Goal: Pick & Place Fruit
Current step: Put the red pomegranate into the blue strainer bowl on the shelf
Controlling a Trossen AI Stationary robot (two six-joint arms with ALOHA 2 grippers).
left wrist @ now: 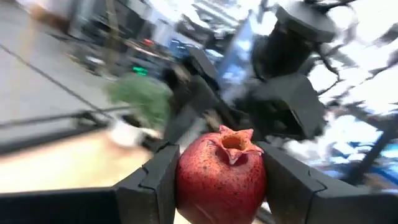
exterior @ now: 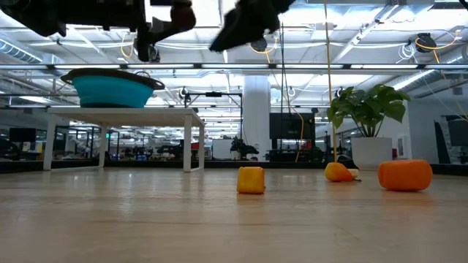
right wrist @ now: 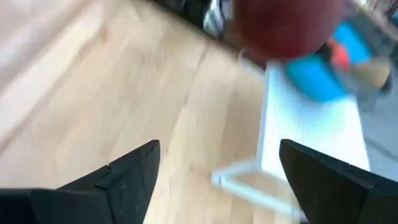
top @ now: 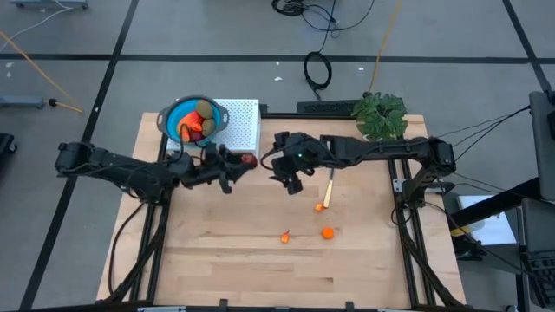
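Observation:
A dark red toy pomegranate (left wrist: 221, 177) hangs above the table's far middle (top: 250, 159), with my left gripper (top: 243, 162) shut on it. My right gripper (right wrist: 217, 180) stands open just to the right of it (top: 279, 163), fingers apart with nothing between them; in its wrist view the fruit (right wrist: 283, 25) shows blurred ahead. A blue bowl (top: 192, 120) holding several fruit pieces rests on a white stand (top: 244, 123) at the far left. Orange bits (top: 328, 232) (top: 285, 237) (top: 319, 208) lie on the wooden table. My left gripper pinches the pomegranate by its two round sides (left wrist: 186, 186), one finger (left wrist: 155, 183) on each flank. The fingers come about level from the table's left. The fruit is lifted clear of the table, its crown (left wrist: 235, 142) pointing away toward my right gripper.
A yellow-handled knife (top: 329, 185) lies right of centre beside the far orange bit. A potted plant (top: 380, 114) stands at the far right corner. Most of the near half of the table (top: 225, 269) is bare wood. In the low view the orange pieces (exterior: 251, 179) (exterior: 406, 175) sit on the tabletop.

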